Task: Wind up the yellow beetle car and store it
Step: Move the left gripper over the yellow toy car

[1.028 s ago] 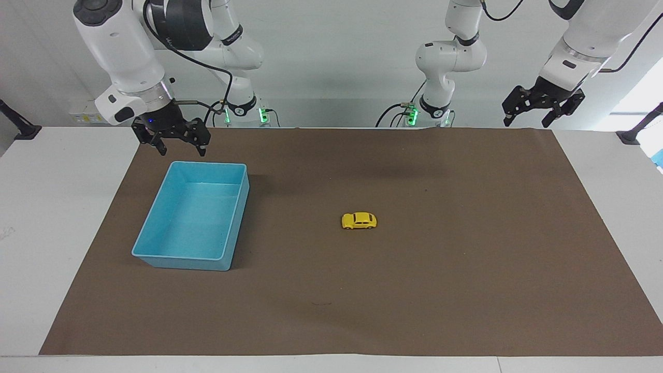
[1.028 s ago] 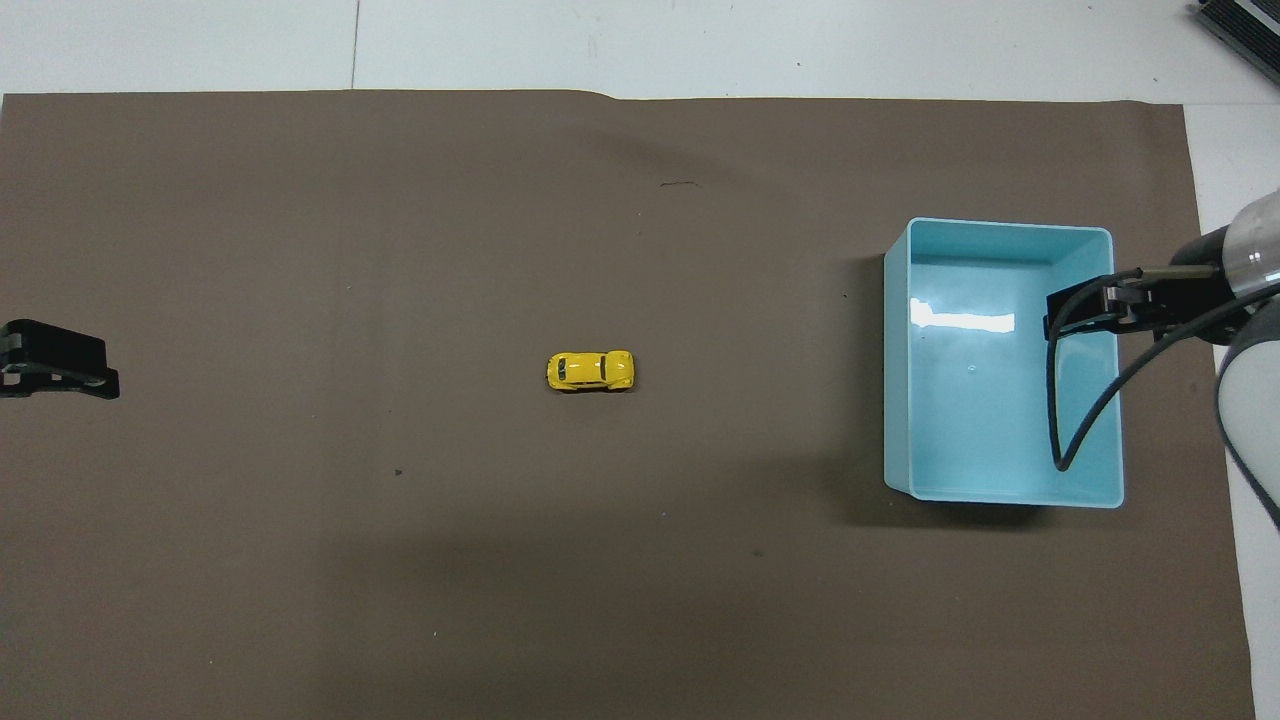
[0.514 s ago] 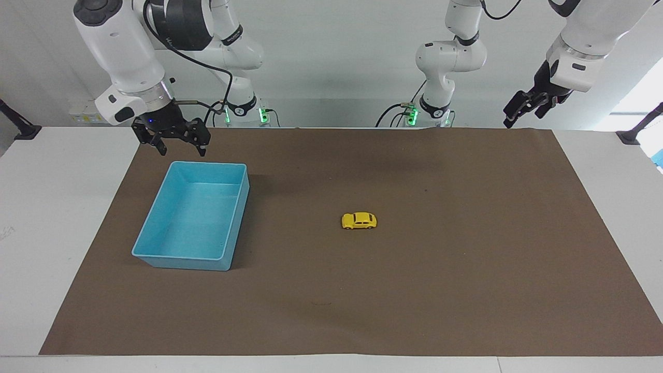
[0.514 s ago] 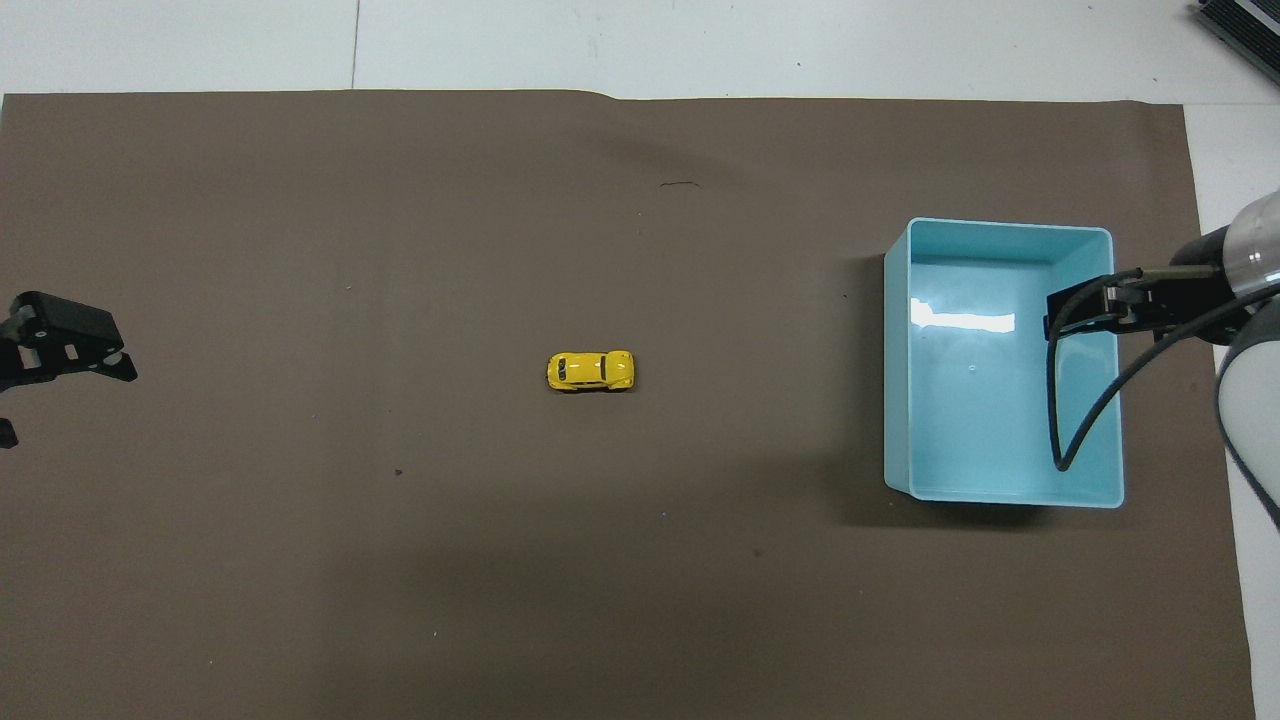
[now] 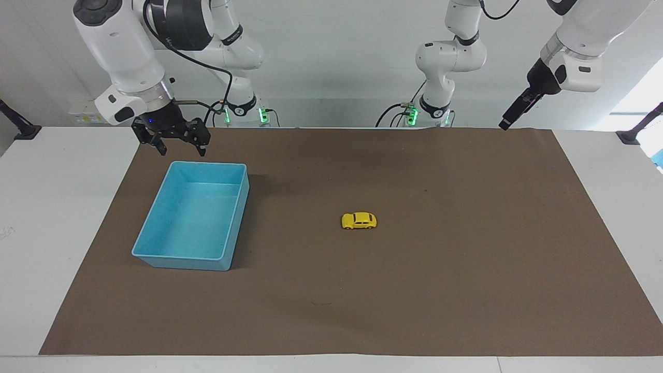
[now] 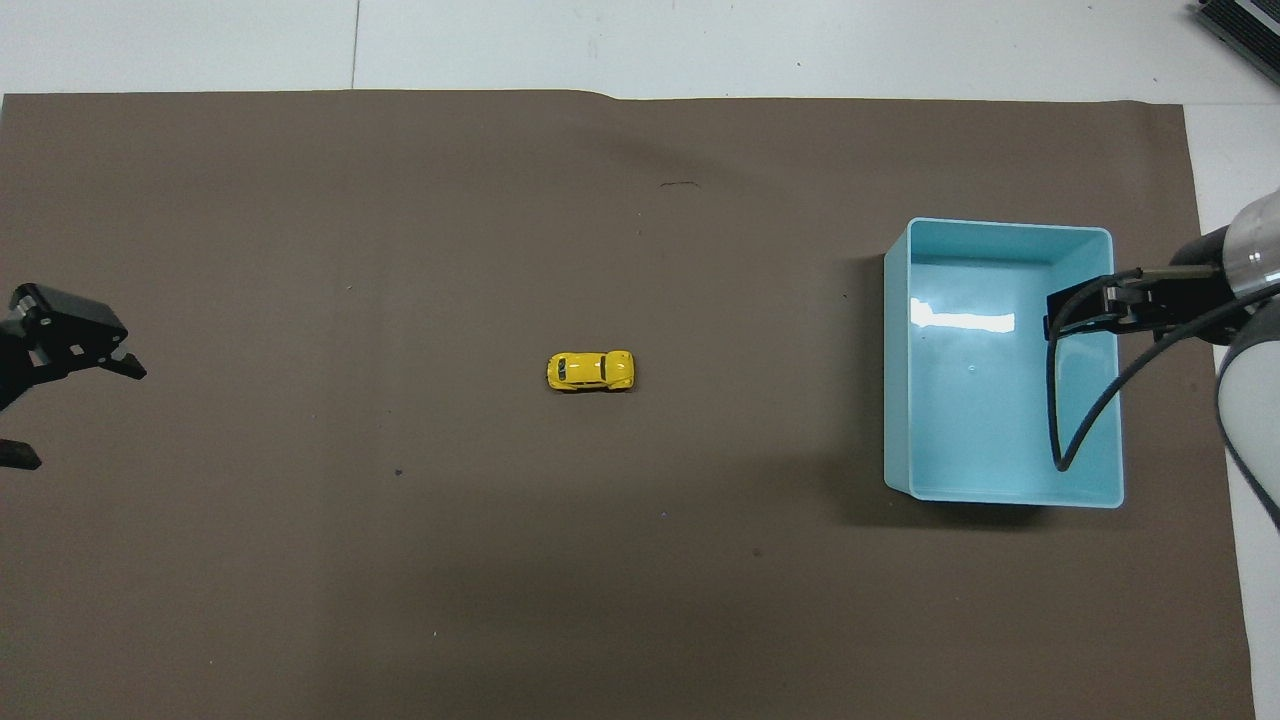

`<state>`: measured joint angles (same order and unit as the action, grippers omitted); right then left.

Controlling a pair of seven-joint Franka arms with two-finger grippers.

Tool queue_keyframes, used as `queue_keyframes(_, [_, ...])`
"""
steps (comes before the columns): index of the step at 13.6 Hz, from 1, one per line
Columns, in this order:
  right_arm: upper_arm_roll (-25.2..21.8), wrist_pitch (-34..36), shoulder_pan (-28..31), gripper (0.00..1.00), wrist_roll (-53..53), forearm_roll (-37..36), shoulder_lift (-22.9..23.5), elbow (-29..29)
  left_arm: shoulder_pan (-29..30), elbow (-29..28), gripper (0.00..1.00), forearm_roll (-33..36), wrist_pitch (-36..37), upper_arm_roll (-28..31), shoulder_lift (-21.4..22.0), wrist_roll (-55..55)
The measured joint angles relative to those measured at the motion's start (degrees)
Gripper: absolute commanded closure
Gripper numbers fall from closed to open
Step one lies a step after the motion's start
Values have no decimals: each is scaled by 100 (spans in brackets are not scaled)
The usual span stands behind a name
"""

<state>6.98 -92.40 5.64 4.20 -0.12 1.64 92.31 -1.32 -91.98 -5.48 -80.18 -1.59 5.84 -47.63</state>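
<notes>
The yellow beetle car (image 5: 359, 221) stands on its wheels near the middle of the brown mat, alone; it also shows in the overhead view (image 6: 590, 371). The empty blue bin (image 5: 181, 261) sits at the right arm's end of the mat, and the overhead view shows it too (image 6: 897, 400). My right gripper (image 5: 181, 151) hangs open and empty high above the bin. My left gripper (image 5: 510, 116) is up in the air over the mat at the left arm's end, turned edge-on, open and empty (image 6: 78, 415), well away from the car.
The brown mat (image 5: 466, 285) covers most of the white table (image 5: 52, 207). A cable loop from the right wrist (image 6: 1060, 440) hangs over the bin in the overhead view. Black clamps stand at both table ends.
My left gripper has turned at the wrist from broadside to edge-on and shifted a little. The right arm, the car and the bin have not moved.
</notes>
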Motion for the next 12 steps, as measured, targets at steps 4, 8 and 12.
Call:
queue_keyframes(4, [0, 0, 0, 0, 0, 0, 0, 0, -6, -104, 0, -86, -28, -46, 3, -1228])
queue_keyframes(8, [0, 0, 0, 0, 0, 0, 0, 0, -65, -603, 0, -90, -767, -518, -7, -2925])
queue_keyframes(12, [0, 0, 0, 0, 0, 0, 0, 0, -89, -1296, 0, -90, -1733, -1100, -44, -4188])
